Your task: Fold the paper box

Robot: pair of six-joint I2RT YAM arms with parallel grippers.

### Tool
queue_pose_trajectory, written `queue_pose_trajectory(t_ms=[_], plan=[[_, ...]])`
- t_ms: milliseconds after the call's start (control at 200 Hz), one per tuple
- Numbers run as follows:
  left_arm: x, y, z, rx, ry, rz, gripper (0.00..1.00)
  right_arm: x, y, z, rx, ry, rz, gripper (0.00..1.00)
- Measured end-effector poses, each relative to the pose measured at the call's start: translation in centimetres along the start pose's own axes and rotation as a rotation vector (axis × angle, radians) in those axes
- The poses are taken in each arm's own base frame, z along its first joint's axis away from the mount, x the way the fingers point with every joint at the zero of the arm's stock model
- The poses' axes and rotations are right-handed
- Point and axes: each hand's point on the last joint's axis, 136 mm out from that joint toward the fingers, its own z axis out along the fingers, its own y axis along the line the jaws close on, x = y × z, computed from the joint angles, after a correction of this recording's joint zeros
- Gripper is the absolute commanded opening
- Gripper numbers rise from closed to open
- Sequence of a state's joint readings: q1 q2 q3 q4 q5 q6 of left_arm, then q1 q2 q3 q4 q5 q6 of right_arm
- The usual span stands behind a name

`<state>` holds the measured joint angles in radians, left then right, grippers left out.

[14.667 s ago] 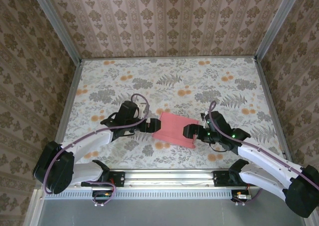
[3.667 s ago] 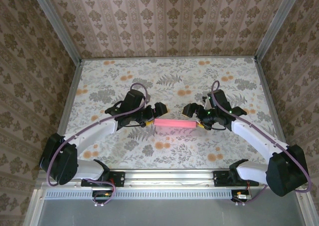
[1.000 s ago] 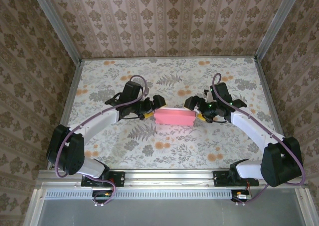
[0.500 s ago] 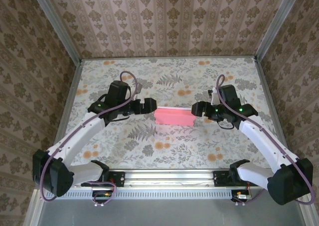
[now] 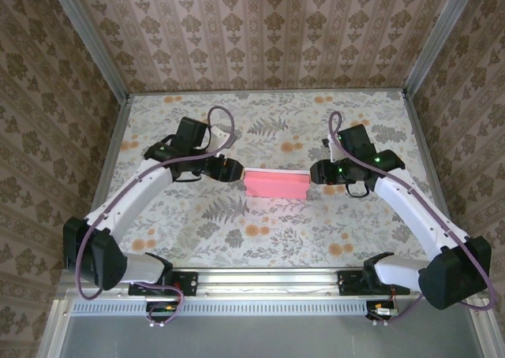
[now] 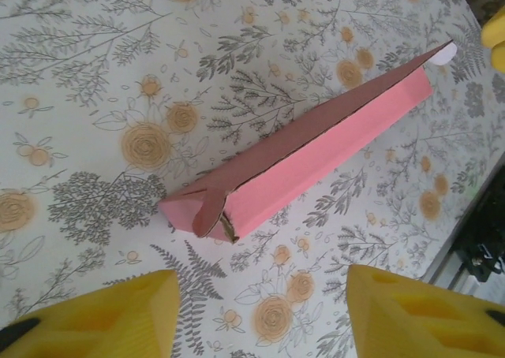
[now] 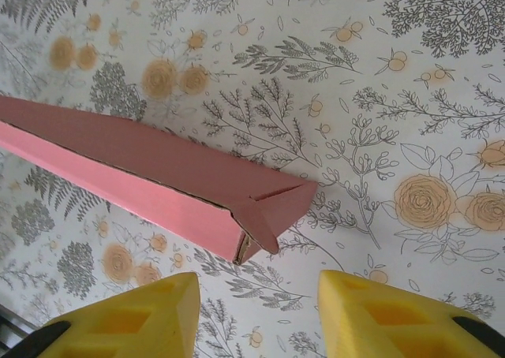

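Both pincers stand open: the left gripper (image 5: pixel 235 171) and the right gripper (image 5: pixel 315 173) each hold their jaws about half open with nothing between. Their fingertips carry blocky, matte yellow pads (image 6: pixel 91 315) with moulded recesses.

Between the two grippers lies the paper box (image 5: pixel 275 185), near the middle of the table, its long axis running left to right. It is thin pink cardboard, smooth and matte, folded into a long, low wedge and not a squared-up box. From above we see a pink rectangle with a narrow whitish strip along its far edge. Our left wrist camera shows a duller pink panel meeting a brighter one along a crisp crease. At the near end a rounded tab (image 6: pixel 210 213) curls over a small dark opening, and at the far end a small whitish tab (image 6: pixel 444 53) peeks out. Our right wrist camera shows the other end, closed by a pointed flap (image 7: pixel 272 208) with a straight slit, the raw brownish edge of the board showing beneath it.

Each gripper sits just beside one short end of the box, apart from it.

The table (image 5: pixel 260 240) is covered with a flat print of grey ferns and orange blossoms. Beige damask-patterned walls (image 5: pixel 260 35) close it on three sides. Purple cables (image 5: pixel 223 121) loop over the white arms, and a ribbed metal rail (image 5: pixel 260 279) runs along the near edge.
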<state>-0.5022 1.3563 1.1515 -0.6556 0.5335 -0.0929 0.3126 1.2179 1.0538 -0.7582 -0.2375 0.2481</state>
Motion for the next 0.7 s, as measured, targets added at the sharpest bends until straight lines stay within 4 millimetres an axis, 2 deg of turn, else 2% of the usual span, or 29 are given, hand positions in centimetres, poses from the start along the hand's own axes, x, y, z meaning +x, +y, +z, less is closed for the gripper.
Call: queue_pose_trajectory(t_ms=[245,700], plan=[[-0.6,-0.5,0.8,0.054,0.038,0.054,0.48,-0.3,0.2,0.6,0.001,0.025,-0.039,0.41],[0.2,0.2,2.4,0.077,0.107,0.046,0.35,0.2,0.2,2.0,0.007,0.074,-0.049,0.31]])
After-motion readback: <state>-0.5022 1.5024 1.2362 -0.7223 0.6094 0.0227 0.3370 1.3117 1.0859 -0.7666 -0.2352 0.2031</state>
